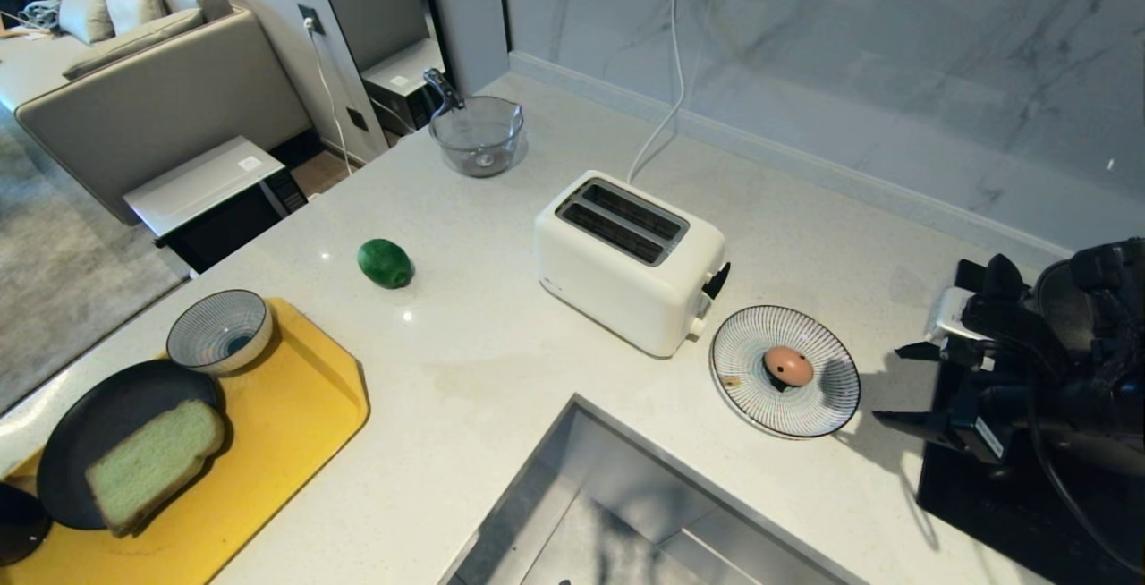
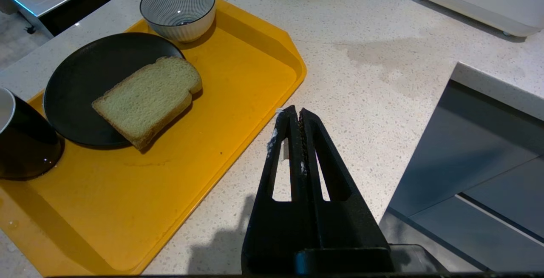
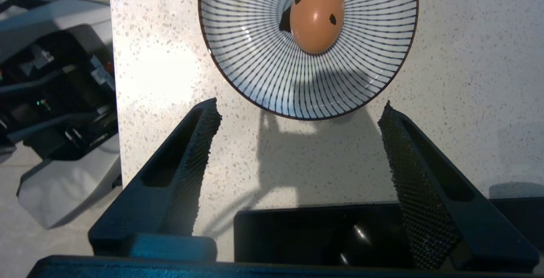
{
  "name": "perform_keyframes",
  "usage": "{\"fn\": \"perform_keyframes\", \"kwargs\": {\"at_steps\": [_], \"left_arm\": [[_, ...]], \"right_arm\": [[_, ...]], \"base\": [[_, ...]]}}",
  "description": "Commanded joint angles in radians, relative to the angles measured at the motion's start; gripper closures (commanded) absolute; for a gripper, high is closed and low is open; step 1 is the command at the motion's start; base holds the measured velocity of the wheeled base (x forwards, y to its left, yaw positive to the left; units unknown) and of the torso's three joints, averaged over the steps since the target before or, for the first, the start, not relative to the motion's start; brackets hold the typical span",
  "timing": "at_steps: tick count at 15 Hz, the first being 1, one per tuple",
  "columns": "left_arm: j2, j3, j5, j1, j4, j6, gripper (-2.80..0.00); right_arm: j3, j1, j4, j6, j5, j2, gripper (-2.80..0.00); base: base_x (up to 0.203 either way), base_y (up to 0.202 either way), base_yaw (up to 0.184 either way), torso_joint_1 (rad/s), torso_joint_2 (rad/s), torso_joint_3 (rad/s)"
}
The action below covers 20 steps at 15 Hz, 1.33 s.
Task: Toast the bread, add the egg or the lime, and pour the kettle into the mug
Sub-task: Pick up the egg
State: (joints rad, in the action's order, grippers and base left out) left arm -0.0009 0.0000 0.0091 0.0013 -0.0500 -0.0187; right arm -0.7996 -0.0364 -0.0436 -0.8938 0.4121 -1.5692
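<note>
The pale green bread lies on a black plate on the yellow tray. Beside the plate stands the black mug. The lime rests on the counter, left of the white toaster. On a striped plate right of the toaster lies the spotted egg. My right gripper is open and empty, just short of that plate's rim. My left gripper hangs shut over bare counter beside the tray. A dark vessel behind the right arm may be the kettle.
A steel sink opens at the counter's front. A glass jug stands at the back. A striped bowl sits on the tray. A black slab lies under the right arm. The toaster's cable runs up the marble wall.
</note>
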Motion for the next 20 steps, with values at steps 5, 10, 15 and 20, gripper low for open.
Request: {"fn": "perform_keyframes", "kwargs": {"at_steps": [5,10,15,20], "left_arm": [[-0.002,0.017,0.000,0.000,-0.002,-0.001,0.00],[-0.002,0.017,0.000,0.000,-0.001,-0.001,0.00],[-0.002,0.017,0.000,0.000,-0.001,-0.001,0.00],[-0.002,0.017,0.000,0.000,-0.002,-0.001,0.00]], "right_arm": [[-0.297,-0.023,0.541,-0.032,-0.025,0.033,-2.80],[-0.445,-0.031,0.855,-0.166,-0.017,0.042,-2.80],[-0.494,-0.027,0.855,-0.289,-0.016,0.026,-2.80],[-0.607,0.070,0.855,-0.093,-0.044,-0.092,-2.80]], "base": [[0.000,0.000,0.000,0.000,0.00,0.000],[0.000,0.000,0.000,0.000,0.00,0.000],[0.000,0.000,0.000,0.000,0.00,0.000],[0.000,0.000,0.000,0.000,0.00,0.000]]}}
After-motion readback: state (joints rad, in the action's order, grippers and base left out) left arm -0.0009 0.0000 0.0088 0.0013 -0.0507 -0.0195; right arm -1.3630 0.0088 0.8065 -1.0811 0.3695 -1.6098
